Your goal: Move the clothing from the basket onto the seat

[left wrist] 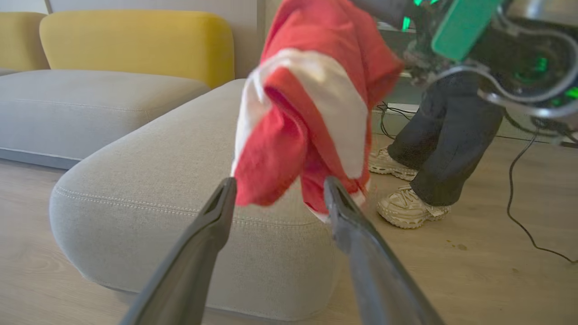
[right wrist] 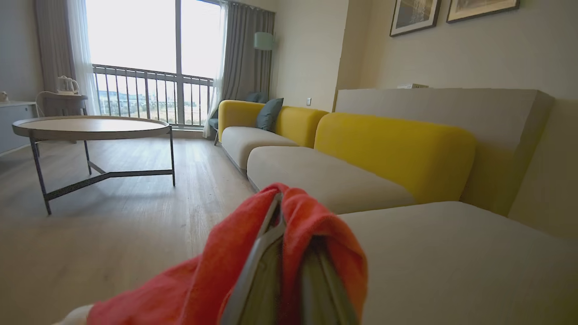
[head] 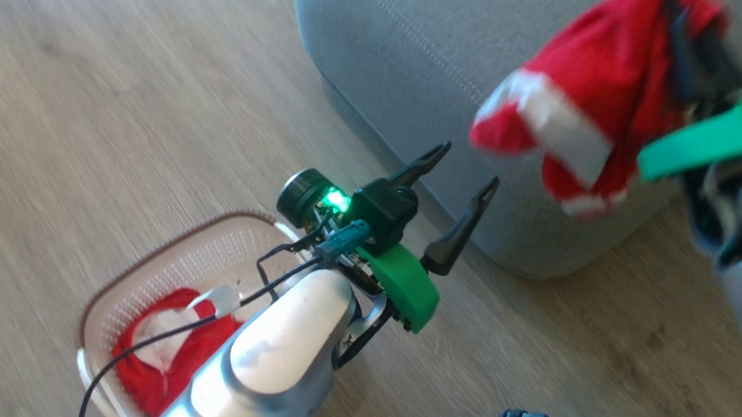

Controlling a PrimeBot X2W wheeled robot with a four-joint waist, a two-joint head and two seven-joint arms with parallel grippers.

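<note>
Red fabric with a broad white band, one piece of the clothing, hangs bunched from the right gripper. Its two fingers are clenched together on the cloth, which folds over their tips (the right wrist view shows it draped down both sides of them). In the head view this piece hangs at the near edge of the seat, just past its rounded corner. Whether its lowest fold touches the grey upholstery cannot be told, as the picture is blurred there. In the left wrist view it hangs in front of that same corner, its lower end level with the line of light double stitching.

The left gripper is empty, its fingers spread wide and released, pointing at the seat's rounded corner, near it but apart from it. In the left wrist view its tips frame the lower end of the hanging cloth without gripping it.

The basket stands on the wooden floor, apart from the seat's corner and partly hidden by the pale left forearm. The rest of the clothing, a second red garment with a white patch, lies in the basket's bottom.

Beyond the seat's corner a person's legs in dark trousers and pale shoes stand on the floor. Yellow backrests line the sofa's far edge, and a round table stands on the floor, well apart.
</note>
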